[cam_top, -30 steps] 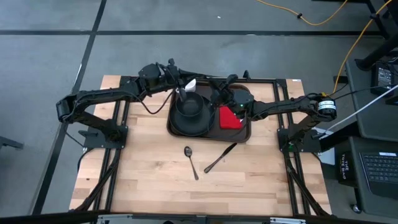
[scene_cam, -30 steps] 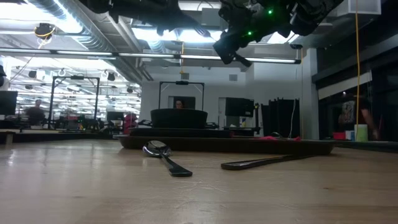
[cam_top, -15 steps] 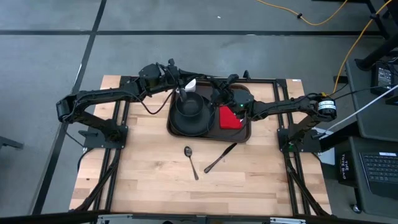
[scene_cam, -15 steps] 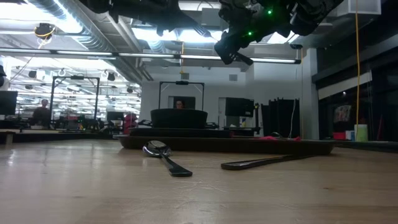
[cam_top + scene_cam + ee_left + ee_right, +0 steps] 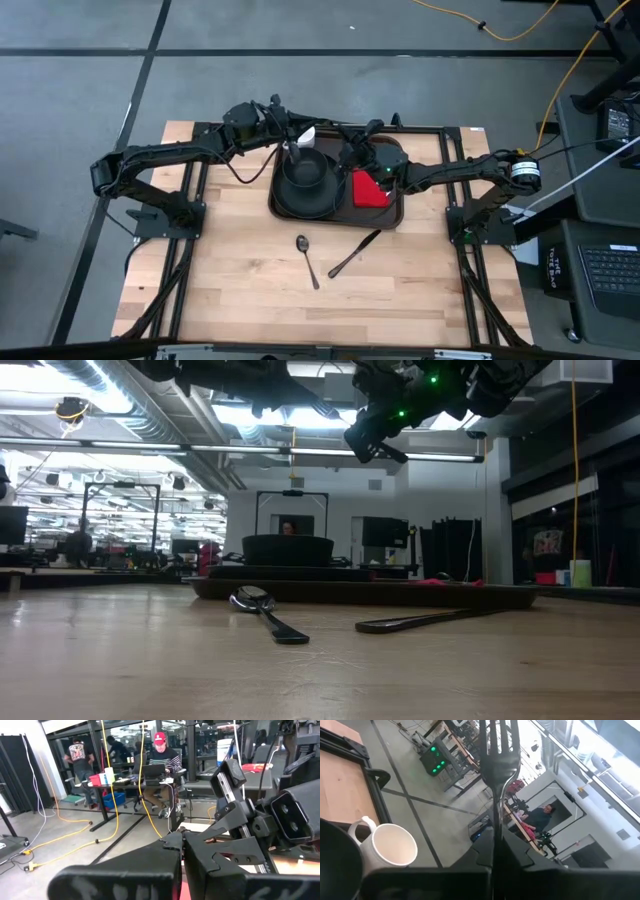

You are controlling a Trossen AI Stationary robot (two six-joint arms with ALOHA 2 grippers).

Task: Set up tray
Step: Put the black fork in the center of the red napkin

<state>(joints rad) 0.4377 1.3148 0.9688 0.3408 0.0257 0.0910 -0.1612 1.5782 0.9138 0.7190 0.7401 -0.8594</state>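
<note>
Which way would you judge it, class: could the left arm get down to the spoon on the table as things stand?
Probably yes. The spoon lies alone on bare wood in front of the tray; nothing covers it. The shut left gripper hangs behind the tray.

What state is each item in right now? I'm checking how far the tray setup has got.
Tray: flat on the table.
Plate: on the tray.
Napkin: on the tray, beside the plate.
Mug: upright, empty.
Spoon: lying on the table, off the tray.
Knife: lying on the table, off the tray.
Fork: clamped in the right gripper.
Left gripper: shut, also holding the fork.
</note>
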